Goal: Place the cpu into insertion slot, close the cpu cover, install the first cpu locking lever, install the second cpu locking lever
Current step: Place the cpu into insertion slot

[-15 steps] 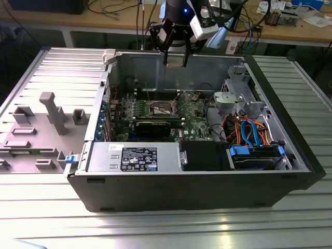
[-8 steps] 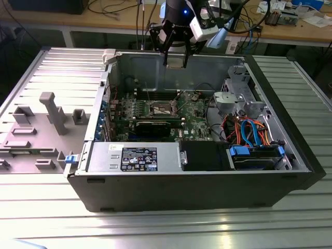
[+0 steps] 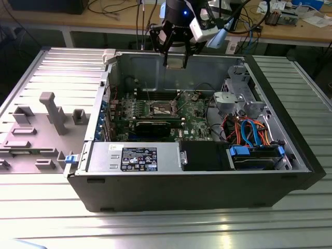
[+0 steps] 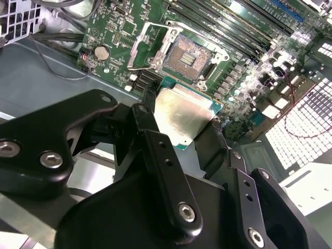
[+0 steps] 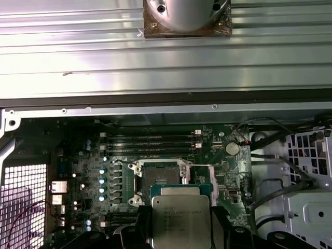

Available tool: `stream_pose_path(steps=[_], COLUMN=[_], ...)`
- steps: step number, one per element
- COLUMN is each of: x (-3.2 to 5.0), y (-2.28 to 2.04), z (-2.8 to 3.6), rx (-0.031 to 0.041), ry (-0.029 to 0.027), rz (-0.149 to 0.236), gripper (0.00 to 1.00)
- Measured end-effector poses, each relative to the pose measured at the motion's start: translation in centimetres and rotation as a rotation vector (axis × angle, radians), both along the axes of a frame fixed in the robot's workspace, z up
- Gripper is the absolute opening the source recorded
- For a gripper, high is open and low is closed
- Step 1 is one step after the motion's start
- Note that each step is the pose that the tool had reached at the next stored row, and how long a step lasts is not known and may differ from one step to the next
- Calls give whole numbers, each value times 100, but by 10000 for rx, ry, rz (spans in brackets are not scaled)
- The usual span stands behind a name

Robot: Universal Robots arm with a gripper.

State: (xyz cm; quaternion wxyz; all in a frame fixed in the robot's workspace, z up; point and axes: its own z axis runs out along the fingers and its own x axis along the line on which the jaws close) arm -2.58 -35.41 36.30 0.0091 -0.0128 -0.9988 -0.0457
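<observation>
My gripper (image 3: pixel 175 58) hangs above the board in the open computer case (image 3: pixel 98 111), shut on the cpu. In both wrist views the cpu (image 4: pixel 181 116) (image 5: pixel 180 218) is a flat silver square on a green edge, clamped between the black fingers (image 4: pixel 141 116). Below it on the green board lies the insertion slot (image 4: pixel 189 52) (image 5: pixel 158 175) (image 3: pixel 160 108), open and bare. The cpu cover (image 4: pixel 150 49) (image 5: pixel 199 174), a thin silver frame, stands flipped up beside the slot. The cpu is well above the board and apart from the slot.
A round coin battery (image 4: pixel 101 52) (image 5: pixel 232 148) sits near the slot, and memory slots (image 5: pixel 155 140) run along it. A power supply (image 3: pixel 135 155) and a drive bay with blue and orange cables (image 3: pixel 251 137) fill the case front. A grey fixture (image 3: pixel 52 111) stands at the exterior view's left.
</observation>
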Motion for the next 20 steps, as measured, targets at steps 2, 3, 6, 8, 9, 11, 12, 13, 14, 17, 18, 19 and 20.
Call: stream_pose_path(steps=[2,3,6,8,9,11,12,13,14,17,18,19,20], x=[0,0,0,0,0,0,0,0,0,0,0,0,0], y=[0,0,0,0,0,0,0,0,0,0,0,0,0], z=[-7,-8,-20,-25,-28,-32,-33,-36,-39,-44,-46,-48,-49], rx=[0,0,0,-1,0,0,0,0,0,0,0,0,0], ry=[0,0,0,0,0,0,0,0,0,0,0,0,0], rz=[0,0,0,0,1,0,1,1,0,1,1,0,1], gripper=[55,55,55,55,55,55,55,55,55,55,55,55,55])
